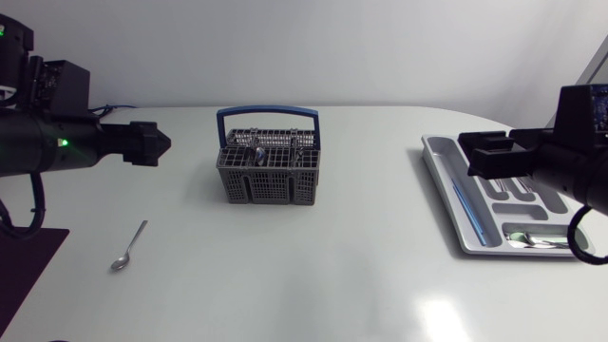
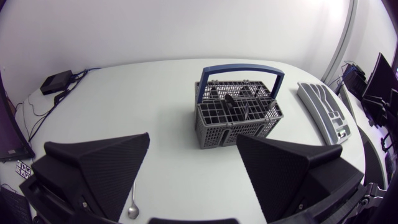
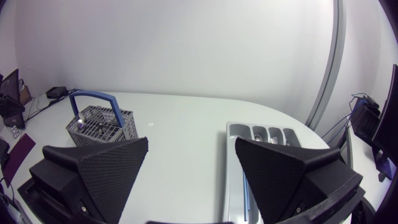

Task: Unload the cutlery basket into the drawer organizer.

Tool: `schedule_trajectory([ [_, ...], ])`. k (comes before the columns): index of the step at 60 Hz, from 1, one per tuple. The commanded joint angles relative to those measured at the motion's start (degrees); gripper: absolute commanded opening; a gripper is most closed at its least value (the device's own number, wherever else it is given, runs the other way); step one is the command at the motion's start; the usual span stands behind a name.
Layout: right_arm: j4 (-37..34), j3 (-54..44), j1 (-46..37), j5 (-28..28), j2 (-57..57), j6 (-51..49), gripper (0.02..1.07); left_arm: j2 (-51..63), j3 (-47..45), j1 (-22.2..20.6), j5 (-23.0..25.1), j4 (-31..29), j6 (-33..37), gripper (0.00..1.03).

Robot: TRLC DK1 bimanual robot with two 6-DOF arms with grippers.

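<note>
Cutlery basket [image 1: 269, 163], grey and blue-handled, sits upright near the middle of the bench [image 1: 313, 275], well apart from both our jaws: at 1 o'clock ahead of our left jaws and far off at 10 o'clock from our right jaws. Both pairs stand wide apart. The drawer organizer [image 1: 456, 204] lies at 3 o'clock of the basket, just ahead of our right jaws, and a loose spoon [image 1: 127, 247] lies at 8 o'clock.
</note>
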Motion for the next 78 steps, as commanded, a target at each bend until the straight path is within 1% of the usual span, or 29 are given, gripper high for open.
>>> schedule_trajectory([
  [1,-2.87,4.0,0.53,-1.05,3.56,1.43,1.02,2.71,3.62,-0.78,0.57,-1.42,0.34,0.98],
  [9,-7.0,8.84,1.41,-3.51,8.49,1.43,1.02,5.08,5.55,-2.02,1.09,-2.04,0.34,0.98],
  [16,-9.11,11.91,1.23,-8.25,12.27,1.69,1.02,7.1,6.69,-3.25,1.18,-2.04,0.25,0.98],
  [19,-9.38,12.97,1.06,-10.01,13.67,2.22,1.02,7.89,7.31,-3.42,2.06,-2.04,0.25,0.98],
  [24,-9.73,14.9,1.06,-12.3,15.87,6.0,1.02,9.74,8.54,-3.6,2.68,-1.86,0.25,0.98],
  [28,-10.61,16.66,1.32,-14.67,17.71,10.21,1.01,10.71,8.98,-3.69,4.43,-1.16,0.25,0.98],
  [32,-11.49,18.24,1.14,-17.66,19.65,13.38,0.97,12.38,9.51,-3.95,6.89,-1.25,0.25,0.98],
  [40,-14.21,21.14,2.11,-18.18,23.16,13.38,0.95,15.19,10.38,-5.0,7.42,-0.37,0.6,0.98],
  [47,-15.53,22.9,2.81,-20.29,25.8,13.29,0.95,17.56,11.0,-5.36,8.83,0.69,0.43,0.97],
  [53,-17.38,24.92,3.43,-22.49,28.17,10.48,0.95,20.38,11.7,-5.97,9.62,1.83,-0.01,0.96],
  [57,-17.9,26.24,3.69,-22.49,29.49,10.04,0.95,22.31,12.23,-6.94,9.71,2.53,0.08,0.95],
  [63,-18.08,28.17,4.31,-22.14,31.34,10.04,0.95,24.86,13.46,-7.38,10.06,4.03,0.43,0.91],
  [70,-18.17,30.28,5.1,-22.31,33.45,10.3,0.95,28.29,16.18,-7.29,11.9,4.2,0.69,0.91],
  [74,-19.22,31.6,6.24,-22.31,35.12,10.3,0.93,30.48,17.59,-7.11,13.57,4.2,1.04,0.91],
  [78,-19.49,32.3,7.12,-22.31,36.17,10.3,0.93,32.33,18.65,-7.11,14.1,4.2,1.31,0.91],
])
